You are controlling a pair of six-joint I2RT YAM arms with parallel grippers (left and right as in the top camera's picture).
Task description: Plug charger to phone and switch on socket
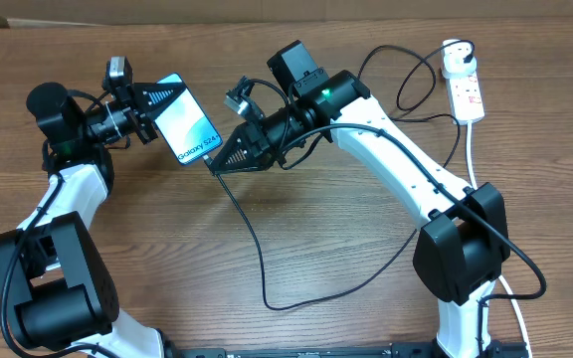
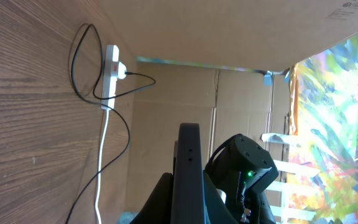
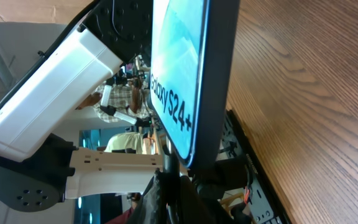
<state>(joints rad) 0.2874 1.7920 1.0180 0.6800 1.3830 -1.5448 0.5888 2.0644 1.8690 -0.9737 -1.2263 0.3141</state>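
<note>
The phone (image 1: 187,121) is held clear of the table (image 1: 346,268), clamped at its upper end by the left gripper (image 1: 164,102), with its lit screen turned towards the overhead view. Just below the phone's lower end, the right gripper (image 1: 218,164) is set with its jaws closed on the charger (image 1: 257,244). The black cable is trailed away from the phone in a wide loop across the wood. Well to the phone's right, the socket (image 1: 468,94) is laid flat, with a white cord (image 1: 474,149) led off it. The charger's other end is plugged into the socket's far end. The connector tip is hidden between the gripper and the phone, so whether it is seated cannot be told. The socket's switch positions cannot be made out.
</note>
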